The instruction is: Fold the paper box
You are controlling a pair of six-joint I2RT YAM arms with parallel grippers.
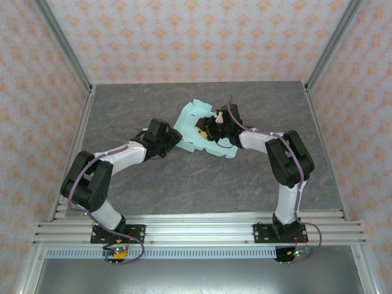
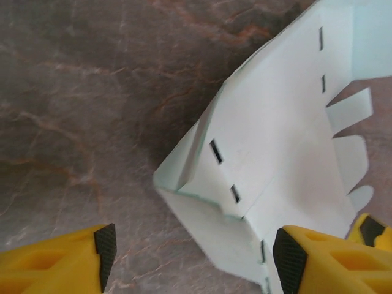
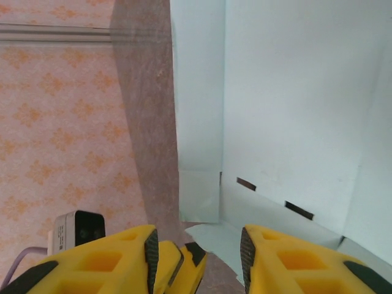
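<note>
Close in, the left claw (image 2: 196,252) is spread wide. A folded corner of the paper box (image 2: 269,141) pokes in between its two fingers, closer to the right-hand finger. The claw is not squeezing it.

The right claw (image 3: 197,245) is spread open too and pinches nothing. The box's card walls stand up just in front of it.

From above, the left claw (image 1: 173,139) sits right at the left edge of the box. The right claw (image 1: 206,130) comes in from the other side, over the middle of the box, so it is nearer to the inside.

The box lies near the middle of the table (image 1: 122,110), a bit toward the far side. Its long way runs on a slant, from far-left to near-right. I think the next fold depends on that: the box is between the two claws, so one can hold while the other pushes a wall up.
</note>
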